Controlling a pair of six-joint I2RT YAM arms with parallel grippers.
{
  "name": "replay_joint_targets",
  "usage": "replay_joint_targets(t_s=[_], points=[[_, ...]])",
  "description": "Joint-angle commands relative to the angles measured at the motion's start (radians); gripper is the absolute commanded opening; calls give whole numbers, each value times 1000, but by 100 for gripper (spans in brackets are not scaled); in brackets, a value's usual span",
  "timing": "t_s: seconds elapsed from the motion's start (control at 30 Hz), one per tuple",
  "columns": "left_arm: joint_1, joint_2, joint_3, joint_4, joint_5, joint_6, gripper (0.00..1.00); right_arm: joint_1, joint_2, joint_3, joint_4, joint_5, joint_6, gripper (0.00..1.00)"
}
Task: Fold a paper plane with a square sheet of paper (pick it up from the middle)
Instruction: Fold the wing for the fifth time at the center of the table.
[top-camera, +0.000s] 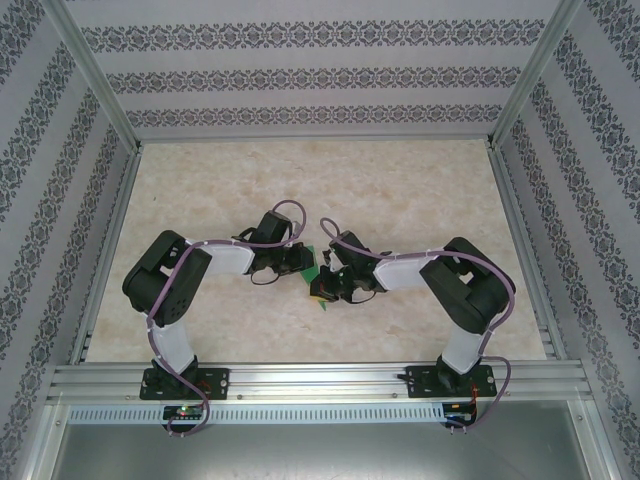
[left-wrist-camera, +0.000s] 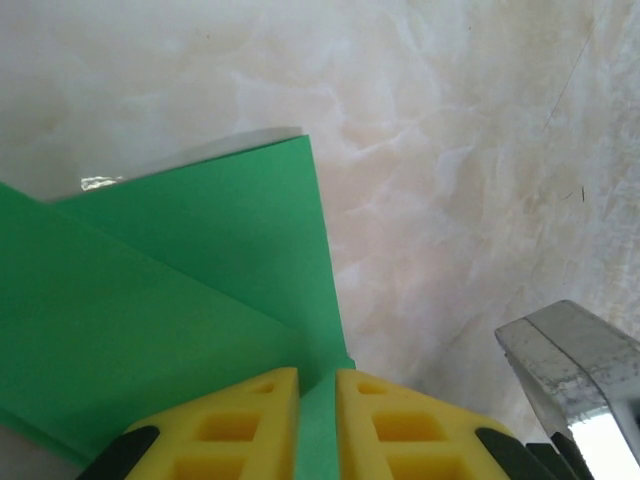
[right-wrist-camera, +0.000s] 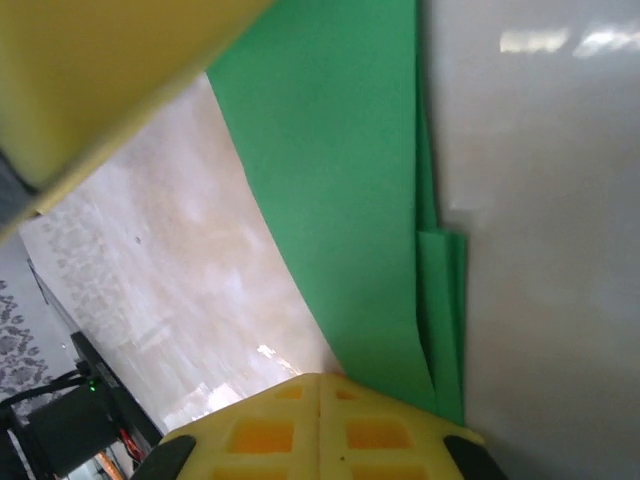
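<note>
The square sheet of paper (top-camera: 313, 270), bright green and folded into layers with diagonal creases, sits mid-table between both arms. In the left wrist view the paper (left-wrist-camera: 180, 290) spreads left and upward, and a strip of it runs down into the narrow gap between my yellow fingers. My left gripper (left-wrist-camera: 318, 420) (top-camera: 303, 262) is part open around that strip. My right gripper (right-wrist-camera: 320, 425) (top-camera: 322, 290) is shut, its yellow tips pressed flush together. The green paper (right-wrist-camera: 340, 180) passes just behind its right fingertip; I cannot tell whether any of it is pinched there.
Marbled beige table top (top-camera: 400, 190) lies all around the paper. Aluminium rails (top-camera: 320, 380) run along the near edge, and patterned walls enclose the sides and back. A grey metal part (left-wrist-camera: 570, 360) shows at the lower right of the left wrist view.
</note>
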Motion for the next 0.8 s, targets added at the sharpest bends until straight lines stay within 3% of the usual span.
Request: replay_joint_targets(t_s=[0.0, 0.3, 0.47, 0.77], points=[[-1, 12, 27, -116, -34, 60, 21, -3, 30, -51, -35, 46, -35, 5], [28, -128, 122, -231, -21, 89, 31, -3, 41, -107, 77, 4, 21, 4], [27, -141, 39, -124, 52, 27, 27, -3, 78, -86, 100, 8, 42, 4], [39, -64, -23, -16, -9, 10, 24, 2, 74, -124, 109, 13, 49, 4]])
